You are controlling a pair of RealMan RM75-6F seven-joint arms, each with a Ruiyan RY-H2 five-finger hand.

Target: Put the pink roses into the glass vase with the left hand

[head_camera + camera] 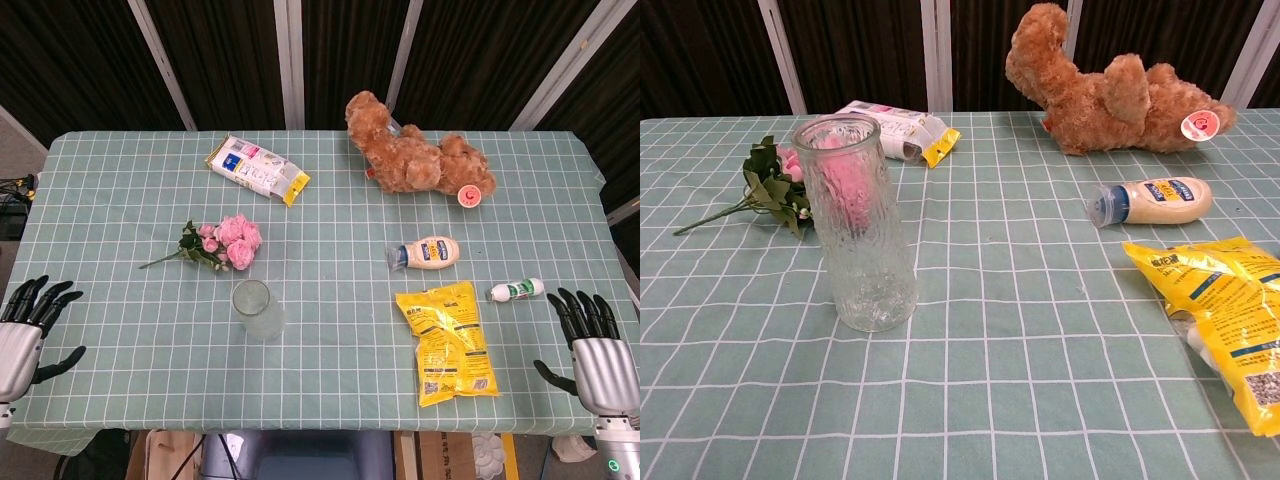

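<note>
The pink roses [229,241] lie flat on the checked cloth, stem pointing left; in the chest view the roses [780,185] show partly behind the vase. The glass vase [256,309] stands upright and empty just in front of them, and is the tall ribbed vase [857,230] in the chest view. My left hand [22,331] hovers at the table's near left corner, fingers spread, holding nothing, well left of the roses. My right hand [592,347] is at the near right corner, also spread and empty. Neither hand shows in the chest view.
A brown teddy bear [415,155] and a white snack packet [257,168] lie at the back. A mayonnaise bottle [426,253], a yellow bag [446,343] and a small white bottle [517,290] lie right of the vase.
</note>
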